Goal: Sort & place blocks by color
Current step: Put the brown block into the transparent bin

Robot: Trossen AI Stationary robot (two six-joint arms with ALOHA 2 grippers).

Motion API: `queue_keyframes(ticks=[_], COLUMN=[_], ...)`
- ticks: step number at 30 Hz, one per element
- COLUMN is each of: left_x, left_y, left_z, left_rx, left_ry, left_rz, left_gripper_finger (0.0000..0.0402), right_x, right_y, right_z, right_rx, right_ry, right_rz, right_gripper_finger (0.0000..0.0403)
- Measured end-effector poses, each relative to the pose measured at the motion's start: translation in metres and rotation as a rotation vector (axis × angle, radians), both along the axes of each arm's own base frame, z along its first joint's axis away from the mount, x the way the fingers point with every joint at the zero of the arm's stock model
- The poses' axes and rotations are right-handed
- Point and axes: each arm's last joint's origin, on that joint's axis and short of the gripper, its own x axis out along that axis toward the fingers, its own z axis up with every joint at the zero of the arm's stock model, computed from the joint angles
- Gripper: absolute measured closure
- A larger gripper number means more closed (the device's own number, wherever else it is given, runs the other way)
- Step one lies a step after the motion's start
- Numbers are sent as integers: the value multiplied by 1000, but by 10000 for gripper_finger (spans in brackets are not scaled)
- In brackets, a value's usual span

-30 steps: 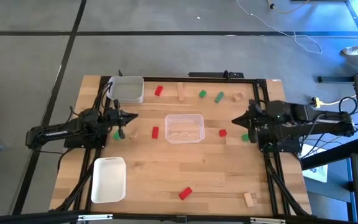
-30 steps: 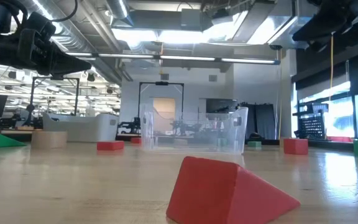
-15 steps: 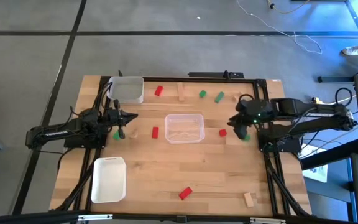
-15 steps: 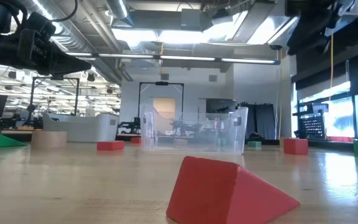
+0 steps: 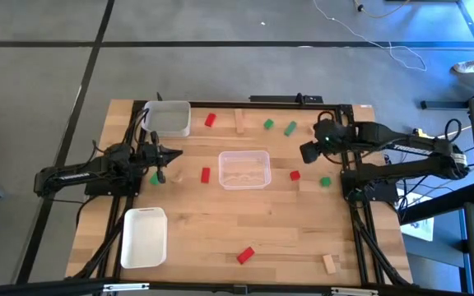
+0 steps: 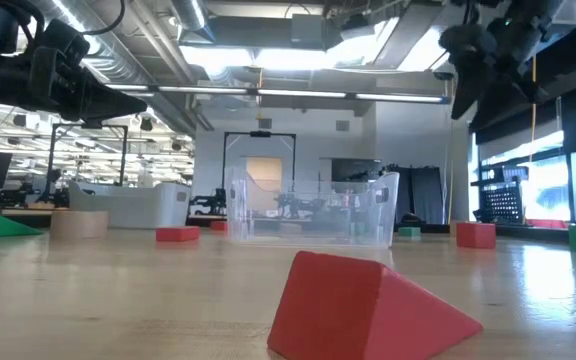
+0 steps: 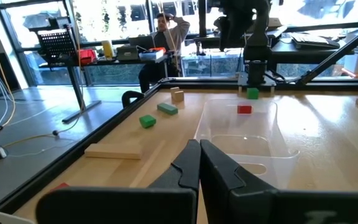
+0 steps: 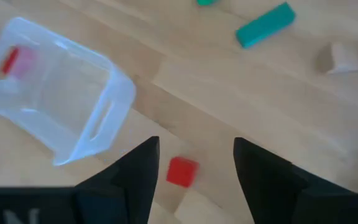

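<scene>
Red block [image 8: 181, 172] lies below the spread right pincer [image 8: 194, 163]; left pincer [image 7: 199, 163] closed.

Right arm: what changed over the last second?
The right hand swung out from its rest pose toward the far side of the table and now hangs open above the small red block beside the clear tray. Nothing grasped or released. The left hand and all blocks stayed put.
</scene>
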Motion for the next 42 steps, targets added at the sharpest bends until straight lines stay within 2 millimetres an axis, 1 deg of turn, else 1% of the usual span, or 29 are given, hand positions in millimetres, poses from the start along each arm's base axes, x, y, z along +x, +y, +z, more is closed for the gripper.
queue_keyframes(ticks=[3,8,10,14,17,20,25,30,33,37,40,42], left_x=[0,0,0,-3,-5,-6,-4,6,15,29,39,45], left_y=[0,0,1,1,1,1,1,3,5,9,12,13], left_z=[0,0,3,15,25,36,61,81,92,105,114,120], left_rx=[0,-20,2,4,2,-5,-6,-13,-26,-43,-47,-40], left_ry=[0,-10,-26,-54,-27,14,24,66,136,242,274,281], left_rz=[0,-19,17,40,56,59,60,59,68,93,102,101], left_gripper_finger=[401,401,401,401,401,401,401,401,401,401,401,401], right_x=[2,3,4,6,8,9,10,13,14,11,11,11], right_y=[-11,-28,-34,-47,-57,-70,-89,-108,-118,-127,-134,-139], right_z=[-4,-13,-16,-24,-32,-42,-57,-68,-74,-85,-93,-98], right_rx=[-3,69,65,49,51,78,108,87,58,81,96,74], right_ry=[39,73,106,174,232,277,329,336,357,400,422,442], right_rz=[-20,-70,-65,-21,-2,-36,-71,-92,-103,-134,-154,-173], right_gripper_finger=[199,199,199,199,199,199,199,199,199,199,199,199])
